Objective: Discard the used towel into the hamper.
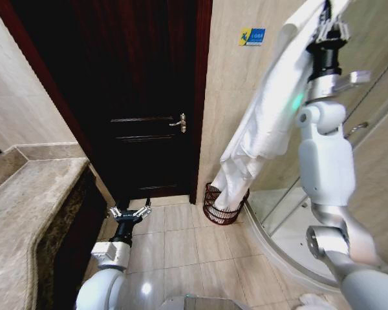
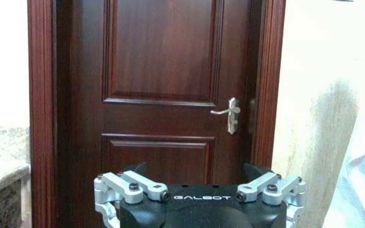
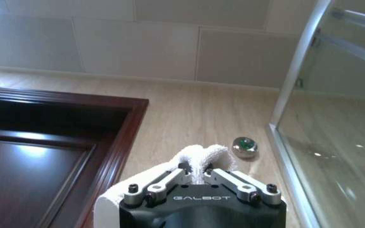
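A long white towel [image 1: 258, 129] hangs from my right gripper [image 1: 328, 22], which is raised high at the upper right and shut on the towel's top end. The right wrist view has a bunch of the towel [image 3: 201, 159] squeezed between the closed fingers. The towel's lower end reaches down into the hamper [image 1: 215, 210], a small dark reddish-brown wire basket on the floor by the wall, right of the door. My left gripper [image 1: 130, 210] is low at the lower left, open and empty, pointing toward the door; in the left wrist view its spread fingers [image 2: 138, 183] show.
A dark wooden door [image 1: 132, 97] with a metal handle [image 1: 179, 122] is shut ahead. A marble counter [image 1: 19, 206] runs along the left. A curved glass shower enclosure [image 1: 368, 148] and its base stand on the right. Tiled floor [image 1: 187, 252] lies between.
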`<state>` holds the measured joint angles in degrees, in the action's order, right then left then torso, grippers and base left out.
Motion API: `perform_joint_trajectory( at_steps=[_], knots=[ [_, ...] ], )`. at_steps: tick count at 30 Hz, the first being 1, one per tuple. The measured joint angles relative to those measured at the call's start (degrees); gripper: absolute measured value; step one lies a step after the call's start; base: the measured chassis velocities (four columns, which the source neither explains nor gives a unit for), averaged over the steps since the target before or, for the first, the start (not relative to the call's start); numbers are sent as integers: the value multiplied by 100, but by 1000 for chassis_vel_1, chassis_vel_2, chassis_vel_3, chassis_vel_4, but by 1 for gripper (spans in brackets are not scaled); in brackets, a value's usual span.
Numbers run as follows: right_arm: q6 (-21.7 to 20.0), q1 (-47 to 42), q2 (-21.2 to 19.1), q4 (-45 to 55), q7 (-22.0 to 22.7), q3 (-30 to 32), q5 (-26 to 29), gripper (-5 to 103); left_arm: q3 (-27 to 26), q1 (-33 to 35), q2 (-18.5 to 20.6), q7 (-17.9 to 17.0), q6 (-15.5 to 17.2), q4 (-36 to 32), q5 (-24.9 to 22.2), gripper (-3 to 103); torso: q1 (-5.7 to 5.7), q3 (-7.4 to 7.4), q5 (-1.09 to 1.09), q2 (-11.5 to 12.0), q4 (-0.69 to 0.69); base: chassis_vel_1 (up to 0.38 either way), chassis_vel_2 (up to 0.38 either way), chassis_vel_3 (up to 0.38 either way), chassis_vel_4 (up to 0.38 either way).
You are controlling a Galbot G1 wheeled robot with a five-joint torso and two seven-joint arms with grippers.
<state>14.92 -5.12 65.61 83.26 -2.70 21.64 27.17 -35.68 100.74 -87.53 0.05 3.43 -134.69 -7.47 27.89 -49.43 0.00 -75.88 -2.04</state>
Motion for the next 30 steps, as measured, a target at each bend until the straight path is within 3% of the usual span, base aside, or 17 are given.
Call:
perform_joint_trajectory(
  at_steps=[11, 30],
  knots=[
    [144, 448, 118, -528, -137, -69, -92, 4, 0, 0, 0, 0, 0, 0, 0, 100, 0, 0, 0, 0, 1, 0, 0, 0, 0],
    [22, 279, 122, -211, -101, 37, -155, 4, 0, 0, 0, 0, 0, 0, 0, 100, -1, 1, 0, 0, 0, 0, 0, 0, 0]
  ],
)
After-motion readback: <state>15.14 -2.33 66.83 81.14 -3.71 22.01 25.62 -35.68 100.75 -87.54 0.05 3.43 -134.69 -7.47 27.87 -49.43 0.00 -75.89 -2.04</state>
